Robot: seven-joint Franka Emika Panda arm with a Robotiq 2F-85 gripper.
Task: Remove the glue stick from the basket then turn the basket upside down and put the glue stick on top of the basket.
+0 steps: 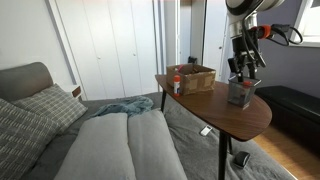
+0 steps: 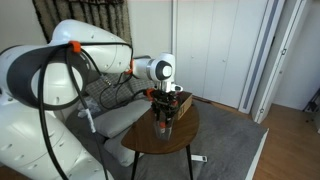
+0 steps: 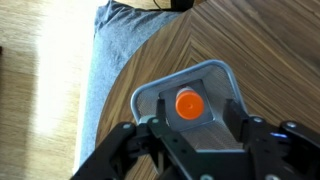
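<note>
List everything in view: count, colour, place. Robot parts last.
glue stick: 1, white with orange cap, upright in the basket
basket: 1, grey mesh, on the table under the gripper
table: 1, brown wood, beside the couch
box: 1, brown, on the table, apart from the basket
bottle: 1, white with red top, on the table next to the box
couch: 1, grey, beside the table
pillows: 2, grey patterned, at one end of the couch
cloth: 1, blue-green, crumpled on the couch
bench: 1, black, behind the table
rug: 1, grey, under the table
arm: 1, white
gripper: 1, black, jaws open, above the basket
</note>
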